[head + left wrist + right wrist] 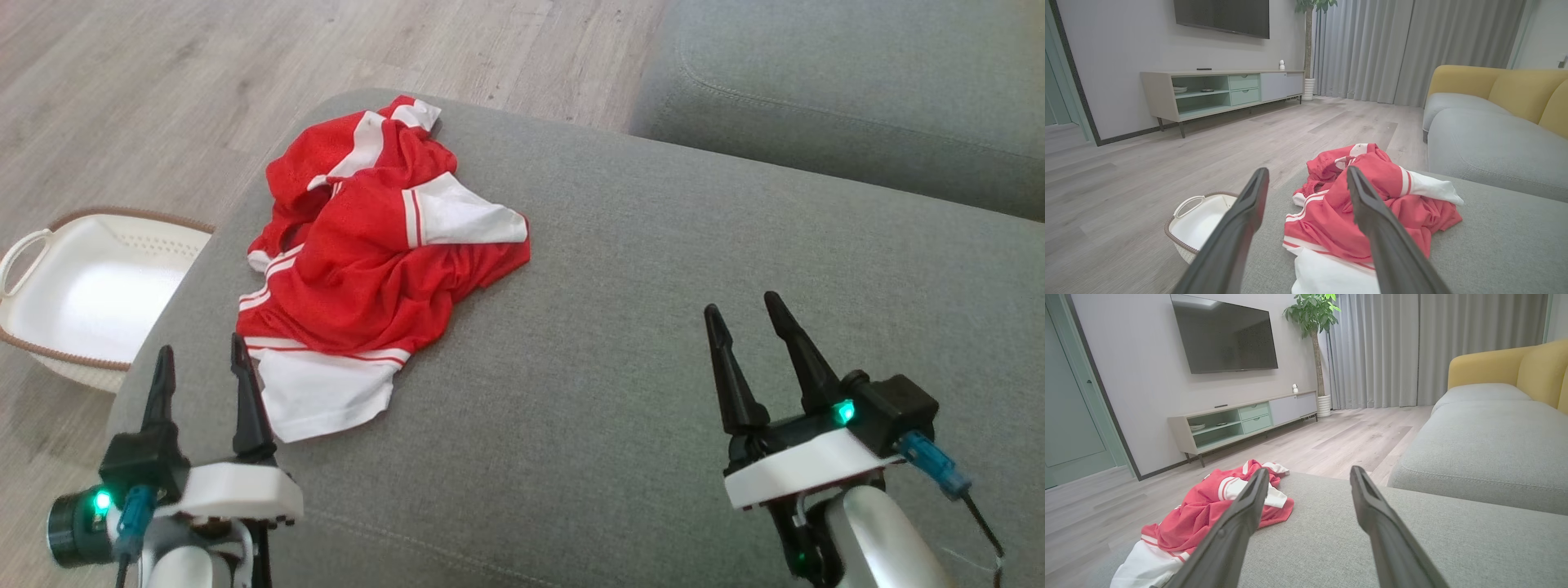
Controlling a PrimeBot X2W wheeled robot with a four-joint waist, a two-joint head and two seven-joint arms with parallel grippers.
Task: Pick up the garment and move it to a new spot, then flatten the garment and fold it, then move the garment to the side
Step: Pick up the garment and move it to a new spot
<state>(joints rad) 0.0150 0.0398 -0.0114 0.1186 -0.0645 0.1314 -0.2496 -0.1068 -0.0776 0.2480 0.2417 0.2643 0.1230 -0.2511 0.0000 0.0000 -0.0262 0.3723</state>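
crumpled red garment (367, 269), on grey sofa (653, 327)

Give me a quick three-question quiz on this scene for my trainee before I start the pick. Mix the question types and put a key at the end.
1. True or false: the garment lies flat and folded on the cushion.
2. Which one is nearer the garment? A: left pincer. B: right pincer.
3. Fill in: on the floor beside the cushion stands a white ____.

Key: 1 false, it is crumpled. 2 A. 3 basket.
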